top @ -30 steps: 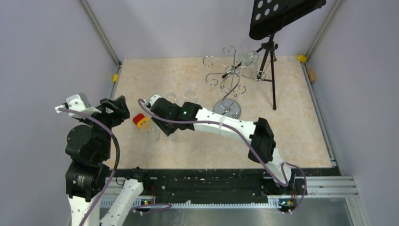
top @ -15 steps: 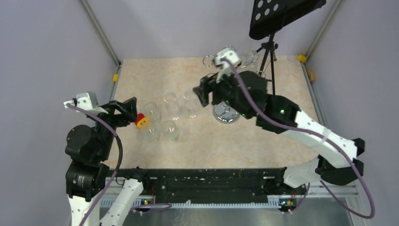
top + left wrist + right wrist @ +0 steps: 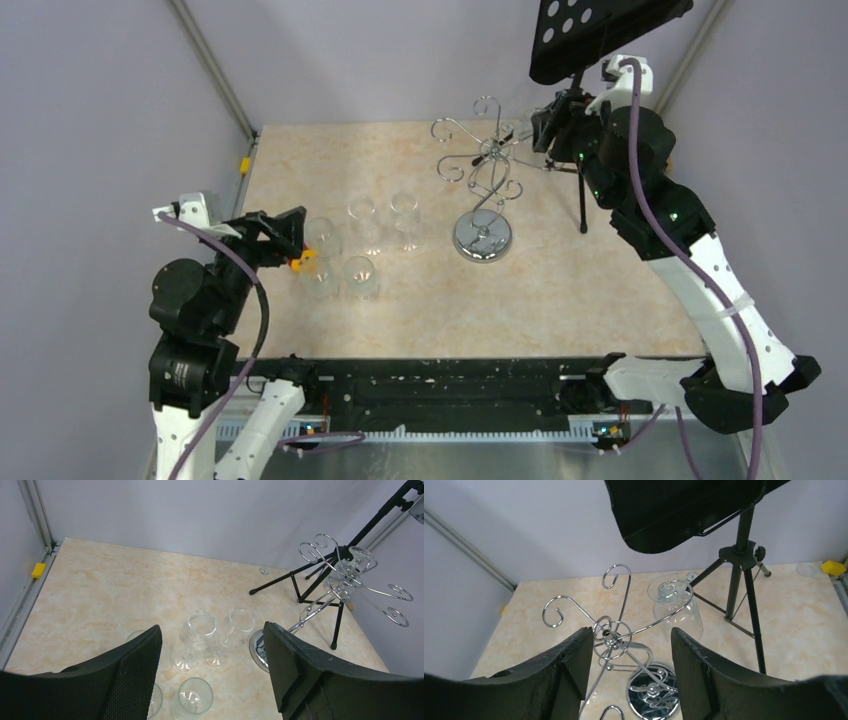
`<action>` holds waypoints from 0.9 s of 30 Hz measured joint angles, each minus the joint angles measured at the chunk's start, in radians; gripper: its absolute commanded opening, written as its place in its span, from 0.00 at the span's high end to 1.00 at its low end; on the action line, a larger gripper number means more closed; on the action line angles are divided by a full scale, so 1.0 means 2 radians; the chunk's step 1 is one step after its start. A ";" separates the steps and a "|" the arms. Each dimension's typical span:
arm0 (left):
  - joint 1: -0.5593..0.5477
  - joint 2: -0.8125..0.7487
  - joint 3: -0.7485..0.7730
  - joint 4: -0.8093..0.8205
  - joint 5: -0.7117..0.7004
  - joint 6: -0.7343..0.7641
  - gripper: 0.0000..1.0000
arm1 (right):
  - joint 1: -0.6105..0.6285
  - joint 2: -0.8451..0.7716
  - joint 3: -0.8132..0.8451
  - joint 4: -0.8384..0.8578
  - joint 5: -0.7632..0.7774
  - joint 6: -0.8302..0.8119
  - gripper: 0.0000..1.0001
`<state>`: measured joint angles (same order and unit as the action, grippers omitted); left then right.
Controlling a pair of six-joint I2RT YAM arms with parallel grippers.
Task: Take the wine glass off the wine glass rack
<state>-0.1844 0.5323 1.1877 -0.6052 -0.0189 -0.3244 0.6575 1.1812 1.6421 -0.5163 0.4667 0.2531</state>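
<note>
The wine glass rack (image 3: 482,165) stands at the back of the table, its scroll arms (image 3: 610,630) spreading over a round chrome base (image 3: 651,692). One clear wine glass (image 3: 678,609) hangs upside down from an arm on the rack's far right side, also seen as wine glass (image 3: 358,560). My right gripper (image 3: 629,650) hovers open at the rack's right side, with the glass just beyond the right finger and untouched. My left gripper (image 3: 212,630) is open and empty at the left, pointing at the standing glasses.
Several wine glasses (image 3: 363,215) stand on the table left of the rack, two of them (image 3: 200,627) close together. A small red and yellow object (image 3: 303,262) lies by the left gripper (image 3: 285,235). A black music stand (image 3: 600,30) on a tripod (image 3: 744,580) stands right behind the rack.
The right arm swung from the standing glasses at the left up and across to the rack, and its jaws opened. The left gripper edged right toward the glasses.
</note>
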 measured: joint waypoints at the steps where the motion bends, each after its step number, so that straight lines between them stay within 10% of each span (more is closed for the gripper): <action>1: 0.000 0.000 -0.003 0.002 0.000 -0.003 0.23 | -0.014 0.001 0.000 -0.004 -0.008 0.012 0.49; 14: 0.000 -0.029 -0.052 0.045 0.014 -0.056 0.24 | -0.191 0.027 -0.059 0.026 -0.188 0.191 0.58; 27: 0.000 -0.033 -0.060 0.054 0.007 -0.077 0.26 | -0.199 0.083 -0.058 0.051 -0.212 0.318 0.75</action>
<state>-0.1844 0.4671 1.0683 -0.4965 -0.0051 -0.4782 0.2588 1.3479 1.5261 -0.4149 0.0433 0.8883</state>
